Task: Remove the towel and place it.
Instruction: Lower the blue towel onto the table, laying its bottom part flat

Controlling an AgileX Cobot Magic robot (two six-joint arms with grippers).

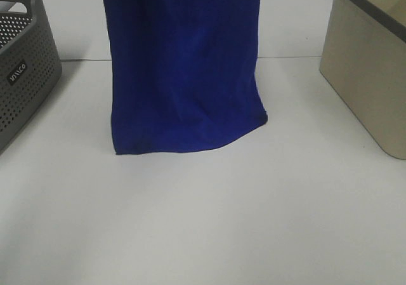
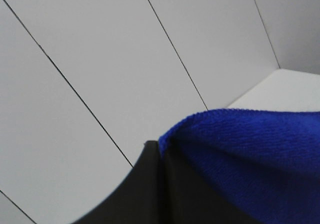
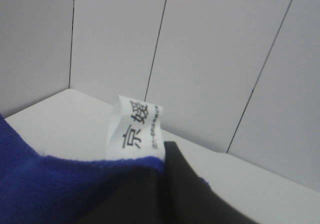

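Hanging towel (image 1: 184, 75): suspended as a flat blue sheet between the grey perforated basket (image 1: 25, 63) and the beige basket (image 1: 368, 63), apart from both. The top edge lies outside the high view. The lower hem sits low over the white table (image 1: 203, 221); contact cannot be confirmed.
Left gripper (image 2: 159, 156): jaws fully closed, pinching one upper corner of the towel.
Right gripper (image 3: 167, 164): jaws fully closed on the opposite upper corner, just beside the white label (image 3: 132, 129).
Towel handling (judged): soft, light and limp, with no stiffness of its own. It drapes and creases under its own weight. The fine pile should resist slipping between the pads. It is not fragile.
Grip points (judged): the two upper corners, as taken here. A two-corner hold spreads the sheet; releasing one corner would let it swing and bunch.
Placing (judged): set the lower hem down first, then lay the rest flat. Avoid the basket rims, where the hem could snag.
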